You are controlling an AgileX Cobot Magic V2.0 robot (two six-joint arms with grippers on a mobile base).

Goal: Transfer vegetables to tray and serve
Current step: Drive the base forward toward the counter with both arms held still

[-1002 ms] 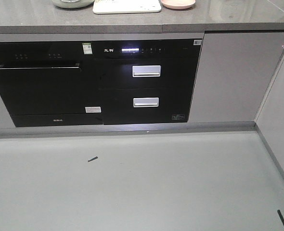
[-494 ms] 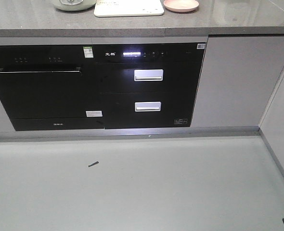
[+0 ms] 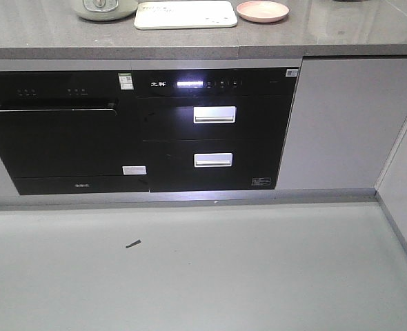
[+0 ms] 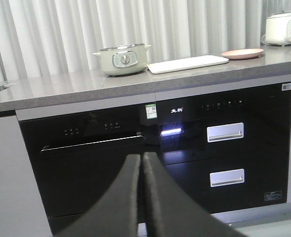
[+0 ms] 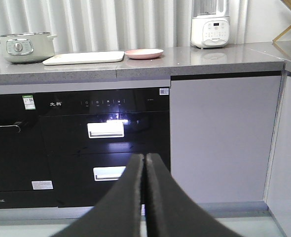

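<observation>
The cream-white tray [image 3: 185, 14] lies flat on the grey countertop [image 3: 341, 31], between a pale green pot [image 3: 105, 8] and a round pink plate [image 3: 262, 11]. Both wrist views show it as well: the tray [image 4: 187, 63] and the tray [image 5: 84, 58]. The vegetables are out of view; the pink plate [image 5: 144, 53] shows nothing green from this low angle. My left gripper [image 4: 141, 157] is shut and holds nothing, well short of the counter front. My right gripper [image 5: 145, 157] is also shut and holds nothing, facing the black drawers.
Black built-in appliances [image 3: 210, 124] with two silver drawer handles fill the counter front, beside a grey cabinet door [image 3: 334, 124]. A side cabinet [image 3: 403, 179] closes the right. A white blender [image 5: 210, 24] stands on the counter past the plate. Grey floor [image 3: 203, 269] lies ahead.
In the front view the counter front has slid down and slightly right, so more of the countertop, tray, plate and pot shows. The small dark mark on the floor has moved down the frame.
</observation>
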